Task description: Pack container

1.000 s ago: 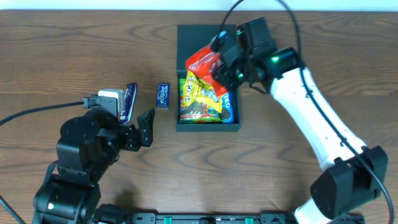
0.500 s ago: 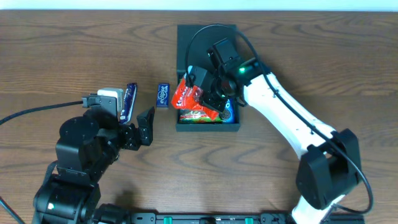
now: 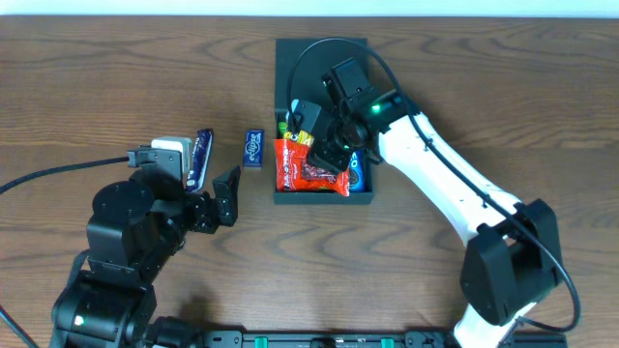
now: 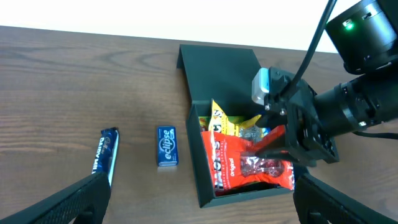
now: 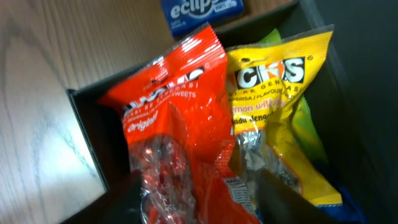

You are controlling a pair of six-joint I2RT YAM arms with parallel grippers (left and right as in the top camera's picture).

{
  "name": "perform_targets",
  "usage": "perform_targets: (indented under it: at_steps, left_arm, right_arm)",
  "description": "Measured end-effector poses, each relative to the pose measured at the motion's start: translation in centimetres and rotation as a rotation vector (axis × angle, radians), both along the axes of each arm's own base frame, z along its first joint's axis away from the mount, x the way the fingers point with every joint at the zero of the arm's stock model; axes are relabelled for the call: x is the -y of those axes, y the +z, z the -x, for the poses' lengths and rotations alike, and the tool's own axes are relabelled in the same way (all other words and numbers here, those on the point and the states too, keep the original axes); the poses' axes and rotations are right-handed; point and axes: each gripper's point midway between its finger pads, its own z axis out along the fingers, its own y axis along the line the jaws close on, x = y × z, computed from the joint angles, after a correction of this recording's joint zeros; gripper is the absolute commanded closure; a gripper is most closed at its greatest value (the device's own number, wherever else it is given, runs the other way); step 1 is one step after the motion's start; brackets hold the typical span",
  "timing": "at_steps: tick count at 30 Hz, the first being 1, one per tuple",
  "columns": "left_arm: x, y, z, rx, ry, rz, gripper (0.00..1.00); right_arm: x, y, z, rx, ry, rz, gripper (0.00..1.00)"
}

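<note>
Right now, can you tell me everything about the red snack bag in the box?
The red bag is a shiny, crinkly plastic packet with white lettering and a clear window showing dark red sweets. It lies in the open dark green container, towards its left side, on top of a yellow packet. The right gripper has let go of it, and its open fingers are just above it.
</note>
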Motion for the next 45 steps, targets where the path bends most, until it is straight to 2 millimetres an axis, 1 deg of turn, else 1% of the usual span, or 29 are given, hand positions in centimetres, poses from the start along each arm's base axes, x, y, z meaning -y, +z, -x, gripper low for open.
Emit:
perform_targets:
  at_steps: [2, 5, 6, 11, 14, 15, 18, 21, 23, 28, 30, 33, 39, 42, 44, 45]
  left_arm:
    - [0.0, 0.0, 0.0, 0.0, 0.0, 0.0, 0.05]
    - [0.0, 0.0, 0.0, 0.0, 0.0, 0.0, 0.05]
    - [0.0, 0.0, 0.0, 0.0, 0.0, 0.0, 0.05]
    - [0.0, 0.0, 0.0, 0.0, 0.0, 0.0, 0.05]
    - [0.0, 0.0, 0.0, 0.0, 0.0, 0.0, 0.05]
    - [0.0, 0.0, 0.0, 0.0, 0.0, 0.0, 0.05]
    - [0.0, 0.0, 0.0, 0.0, 0.0, 0.0, 0.05]
    - [0.0, 0.0, 0.0, 0.0, 0.0, 0.0, 0.05]
    - [0.0, 0.0, 0.0, 0.0, 0.0, 0.0, 0.05]
    - [0.0, 0.0, 0.0, -0.001, 0.0, 0.0, 0.05]
    - [0.0, -0.1, 0.1, -0.006, 0.0, -0.001, 0.05]
    - [0.0, -0.3, 0.2, -0.015, 0.0, -0.004, 0.05]
    - [0.0, -0.3, 0.2, -0.015, 0.0, -0.004, 0.05]
    - [0.0, -0.3, 0.2, -0.016, 0.0, -0.004, 0.05]
    - [0.0, -0.3, 0.2, -0.015, 0.0, -0.004, 0.05]
    - [0.0, -0.3, 0.2, -0.016, 0.0, -0.004, 0.05]
  right_arm:
    - [-0.2, 1.0, -0.1, 0.017, -0.013, -0.026, 0.99]
    - [-0.4, 3.2, 0.3, 0.037, -0.02, -0.071, 0.98]
    - [-0.3, 3.5, 0.5, 0.035, -0.018, -0.076, 0.98]
    - [0.1, 2.9, 2.0, -0.039, -0.015, -0.061, 0.99]
    - [0.0, 2.3, 2.0, -0.056, -0.015, -0.054, 0.98]
    - [0.0, 1.9, 2.0, -0.061, -0.016, -0.05, 0.99]
    - [0.1, 0.1, 1.7, -0.087, -0.023, -0.018, 0.98]
    - [0.6, -2.7, 1.6, -0.127, -0.035, 0.04, 0.98]
    - [0.6, -4.4, 1.2, -0.144, -0.04, 0.062, 0.98]
    - [0.9, -7.8, 1.0, -0.194, -0.048, 0.107, 0.98]
    - [1.1, -8.8, 0.8, -0.206, -0.054, 0.117, 0.99]
    - [1.1, -9.3, 0.4, -0.208, -0.063, 0.115, 0.99]
    - [0.9, -9.2, 0.2, -0.213, -0.083, 0.105, 0.99]
    - [0.5, -8.5, 0.0, -0.215, -0.101, 0.083, 0.99]
    - [0.1, -6.7, 0.0, -0.199, -0.108, 0.045, 0.99]
    - [-0.2, -4.5, -0.3, -0.16, -0.11, 0.006, 0.98]
